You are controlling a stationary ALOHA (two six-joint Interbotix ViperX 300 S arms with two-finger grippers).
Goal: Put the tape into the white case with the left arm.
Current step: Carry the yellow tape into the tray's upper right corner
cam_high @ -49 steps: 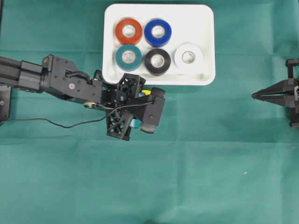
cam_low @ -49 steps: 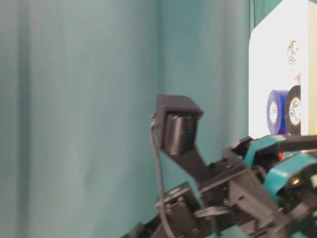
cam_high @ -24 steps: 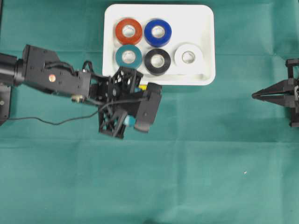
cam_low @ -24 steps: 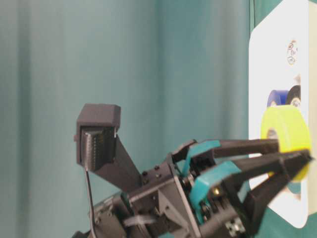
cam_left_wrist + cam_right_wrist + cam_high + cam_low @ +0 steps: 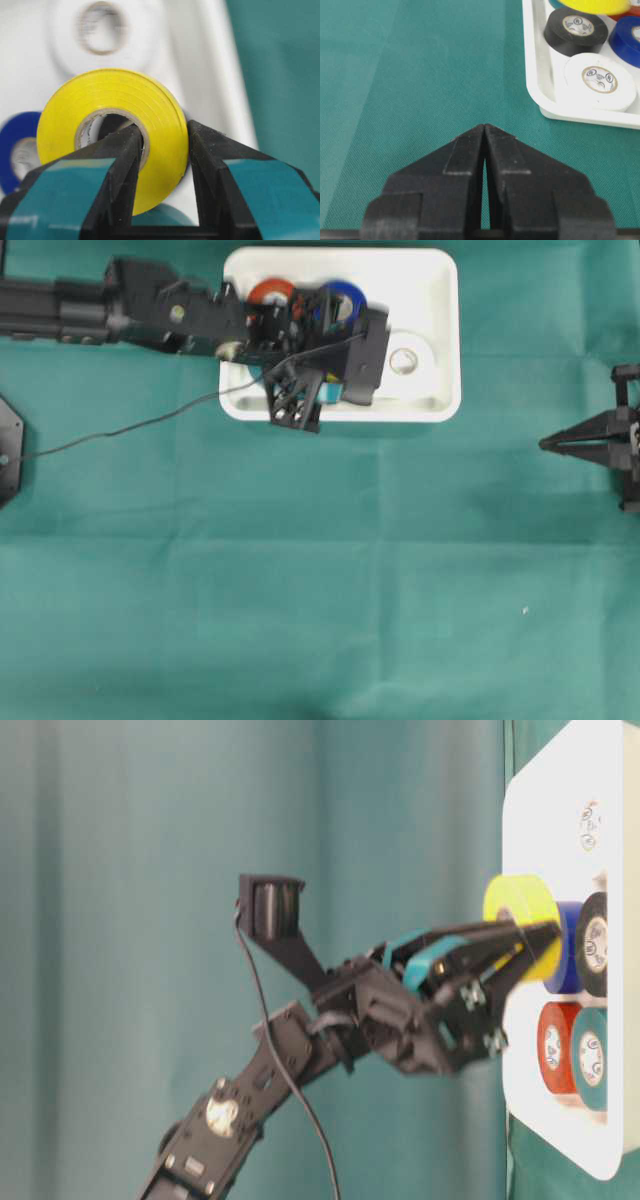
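We hold the yellow tape (image 5: 112, 135) pinched through its wall between the left gripper (image 5: 162, 150) jaws, above the white case (image 5: 440, 330), with the move to a free spot, lowering and release left.

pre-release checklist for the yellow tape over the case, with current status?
1. Left gripper shut on the yellow tape, one finger through the core: ok.
2. Tape over the white case, not the cloth: ok.
3. Free spot under the tape: not yet, black tape is below it.
4. Tape low enough to let go: cannot tell.
5. Right gripper shut, away from the case: ok.
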